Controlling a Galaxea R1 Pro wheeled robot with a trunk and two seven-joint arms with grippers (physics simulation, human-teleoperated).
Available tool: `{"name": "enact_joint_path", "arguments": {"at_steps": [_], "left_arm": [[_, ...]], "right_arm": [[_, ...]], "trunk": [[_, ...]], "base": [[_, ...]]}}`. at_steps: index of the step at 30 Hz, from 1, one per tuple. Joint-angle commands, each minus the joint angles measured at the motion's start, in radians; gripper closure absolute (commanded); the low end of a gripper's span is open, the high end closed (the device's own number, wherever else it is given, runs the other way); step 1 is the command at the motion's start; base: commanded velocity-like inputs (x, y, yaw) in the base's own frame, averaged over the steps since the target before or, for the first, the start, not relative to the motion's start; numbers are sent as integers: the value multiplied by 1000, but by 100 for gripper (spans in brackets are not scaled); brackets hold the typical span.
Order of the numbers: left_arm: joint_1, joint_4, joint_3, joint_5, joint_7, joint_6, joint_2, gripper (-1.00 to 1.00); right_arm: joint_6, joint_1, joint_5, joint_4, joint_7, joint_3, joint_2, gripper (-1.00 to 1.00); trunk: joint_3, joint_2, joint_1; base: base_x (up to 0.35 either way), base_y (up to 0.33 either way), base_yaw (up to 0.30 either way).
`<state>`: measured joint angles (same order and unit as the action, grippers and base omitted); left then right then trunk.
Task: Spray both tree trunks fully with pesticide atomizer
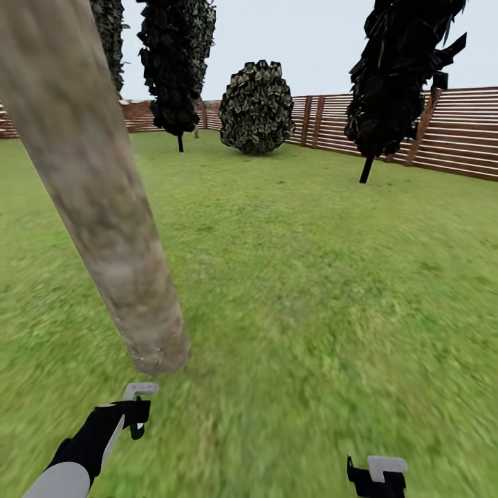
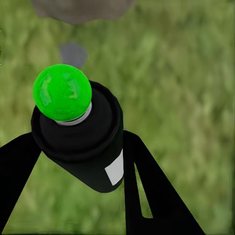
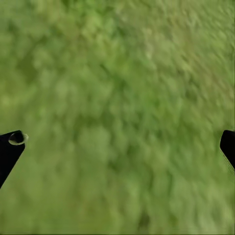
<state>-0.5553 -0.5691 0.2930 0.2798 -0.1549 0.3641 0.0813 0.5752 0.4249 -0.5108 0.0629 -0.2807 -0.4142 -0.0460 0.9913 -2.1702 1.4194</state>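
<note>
Up close, L claw [image 2: 78, 161] clamped on green-tipped atomizer [image 2: 78, 132], trunk [image 1: 104, 207] just ahead; R claw [image 3: 117, 142] apart.

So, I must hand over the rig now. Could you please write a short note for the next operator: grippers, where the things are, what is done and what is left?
Left gripper: shut on the pesticide atomizer, a black can whose tip shows bright green here; it points toward the foot of the near tree trunk.
Right gripper: open, nothing in it, over the lawn.
Done: the atomizer is picked up and brought to the first trunk. A few whitish specks show at the trunk's base; coverage higher up cannot be judged.
Left: finish covering this trunk, then find and spray the second thick-trunked tree.
</note>
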Motion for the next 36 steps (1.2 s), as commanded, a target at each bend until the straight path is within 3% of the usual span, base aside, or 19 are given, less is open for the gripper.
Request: {"name": "enact_joint_path", "arguments": {"at_steps": [1, 8, 15, 20, 23, 27, 36], "left_arm": [[0, 0, 0, 0, 0, -2, -1, 100], [0, 1, 2, 1, 1, -40, -11, 100], [0, -1, 5, 1, 27, -42, -9, 100], [-4, -49, -5, -11, 25, -55, -47, 100], [-4, -101, -4, -11, 20, -87, -46, 100], [1, -233, -11, -4, 20, -77, -36, 100], [1, -233, -13, -8, 22, -71, -81, 100]], "right_arm": [[0, 0, 0, 0, 0, 0, 0, -100], [0, 0, 1, 0, 0, 1, 1, -100], [0, 0, 1, -1, 3, 2, 6, -100], [4, -4, -1, -2, 3, 1, 7, -100], [3, -5, 1, -2, 1, 1, 8, -100], [2, -5, 4, -2, 0, 0, 8, -100], [2, -5, 5, -2, 0, 0, 8, -100]], "trunk": [[0, 0, 0], [0, 0, 0], [0, 0, 0], [0, 0, 0], [0, 0, 0], [0, 0, 0], [0, 0, 0]], "base": [[127, -263, 277], [137, -261, 267], [39, -236, 27], [-17, -21, 0], [0, 0, 37], [0, 0, 248], [-72, 10, 213]]}}
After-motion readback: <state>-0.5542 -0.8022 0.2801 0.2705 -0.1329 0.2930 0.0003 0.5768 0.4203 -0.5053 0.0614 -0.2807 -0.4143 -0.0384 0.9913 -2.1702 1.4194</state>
